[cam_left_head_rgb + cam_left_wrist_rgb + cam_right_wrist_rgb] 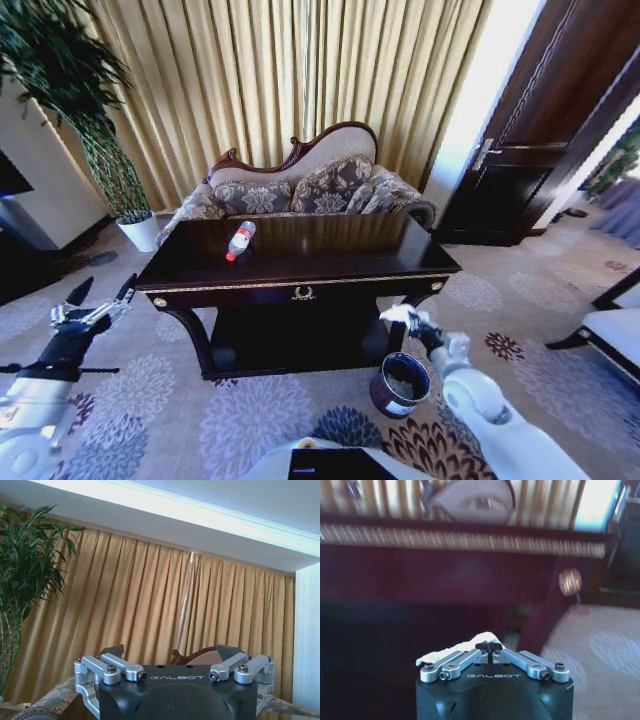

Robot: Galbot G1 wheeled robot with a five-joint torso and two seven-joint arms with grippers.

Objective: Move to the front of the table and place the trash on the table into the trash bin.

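A clear bottle (240, 240) with a red cap lies on the left part of the dark glossy table (350, 262). Below the table's front right corner my right gripper (412, 322) is shut on a crumpled white tissue (398, 314), held just above the dark round trash bin (400, 385) on the carpet. In the right wrist view the right gripper (490, 647) has its fingertips pressed together, with the tissue (447, 653) bulging out beside them. My left gripper (100, 300) hangs open off the table's left end, holding nothing; the left wrist view shows that gripper (172, 652) pointing at the curtains.
A patterned sofa (300, 190) stands behind the table, in front of gold curtains. A potted plant in a white pot (138, 230) is at the back left. A dark door (530, 150) is at the right, and a chair (615, 330) sits at the right edge. Carpet lies before the table.
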